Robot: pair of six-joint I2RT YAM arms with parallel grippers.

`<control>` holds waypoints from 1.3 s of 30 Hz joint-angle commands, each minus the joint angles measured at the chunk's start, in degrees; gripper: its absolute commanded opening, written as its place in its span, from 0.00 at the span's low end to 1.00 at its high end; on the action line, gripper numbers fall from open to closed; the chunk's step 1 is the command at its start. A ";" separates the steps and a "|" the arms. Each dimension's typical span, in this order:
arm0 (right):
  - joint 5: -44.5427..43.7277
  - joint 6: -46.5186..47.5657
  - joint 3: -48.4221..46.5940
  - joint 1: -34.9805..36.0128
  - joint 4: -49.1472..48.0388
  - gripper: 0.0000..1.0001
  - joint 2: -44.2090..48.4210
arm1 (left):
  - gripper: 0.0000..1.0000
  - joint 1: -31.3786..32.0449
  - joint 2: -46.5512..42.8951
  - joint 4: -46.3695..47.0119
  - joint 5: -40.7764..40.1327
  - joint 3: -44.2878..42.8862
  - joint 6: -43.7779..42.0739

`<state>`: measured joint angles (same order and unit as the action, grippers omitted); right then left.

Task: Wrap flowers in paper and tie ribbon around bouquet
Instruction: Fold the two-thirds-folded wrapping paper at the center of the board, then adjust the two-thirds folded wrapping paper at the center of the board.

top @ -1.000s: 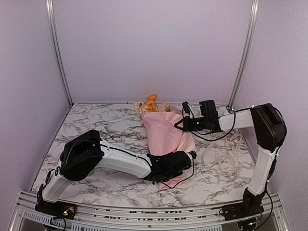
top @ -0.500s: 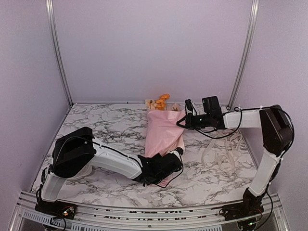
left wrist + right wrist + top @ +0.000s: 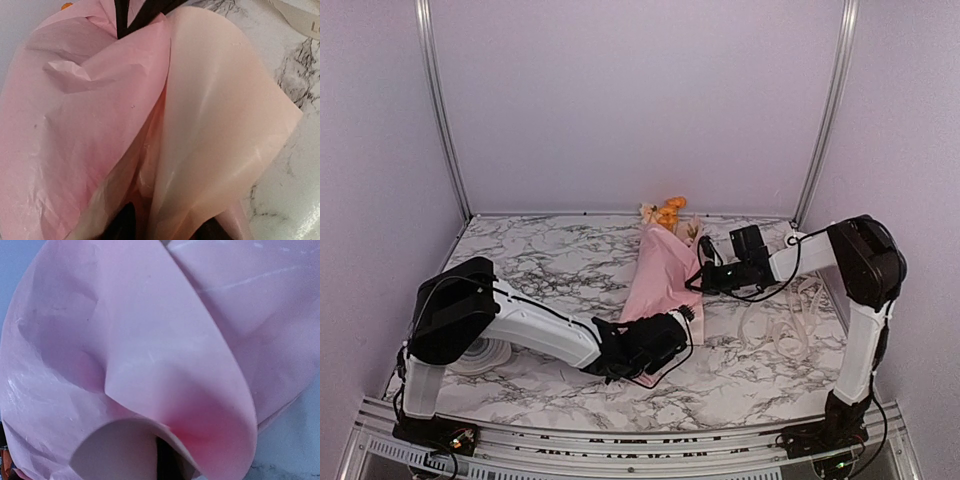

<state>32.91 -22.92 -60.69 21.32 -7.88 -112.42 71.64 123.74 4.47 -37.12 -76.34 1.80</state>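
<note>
We see a white, grey-veined marble-patterned tabletop (image 3: 540, 262) across the lower frame. Pale lilac walls (image 3: 640, 100) fill the top, edged by silver metal posts (image 3: 442, 110).

A grey-veined white marble bench (image 3: 540, 255) sits between lilac walls (image 3: 640, 100), with an aluminium post (image 3: 442, 110) at eleven o'clock, a second post (image 3: 825, 110) at one, a grey ringed disc (image 3: 485, 358) at eight and a metal rail (image 3: 620, 440) at six.
</note>
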 commanded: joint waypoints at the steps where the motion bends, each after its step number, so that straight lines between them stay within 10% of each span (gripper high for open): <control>1: -1.34 0.32 -0.02 -0.61 -0.04 0.00 -2.78 | 0.52 3.47 -6.48 -1.91 16.67 1.74 -6.94; 6: -1.45 0.50 -0.04 -0.60 -0.12 0.00 -3.31 | 0.56 4.24 -14.91 -3.28 33.28 4.15 -3.76; 15: -0.60 0.13 -0.68 -0.56 -0.03 0.00 -2.92 | 0.75 -1.28 -17.33 -16.61 15.84 3.92 0.98; 23: -0.58 0.12 -0.94 -0.37 0.23 0.00 -2.54 | 0.87 -2.29 -10.76 -15.93 18.55 2.51 -2.40; 33: 1.68 0.06 -1.38 0.22 1.05 0.00 0.47 | 0.15 -1.76 -6.34 -8.17 13.36 3.23 -4.79; 39: 2.10 2.42 -2.15 0.15 6.37 0.34 7.45 | 0.00 -1.76 -5.99 -6.76 16.75 5.34 -2.60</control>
<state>33.98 -22.52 -60.95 21.30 -6.09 -111.44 69.63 116.29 -4.27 -22.96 -72.79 -2.07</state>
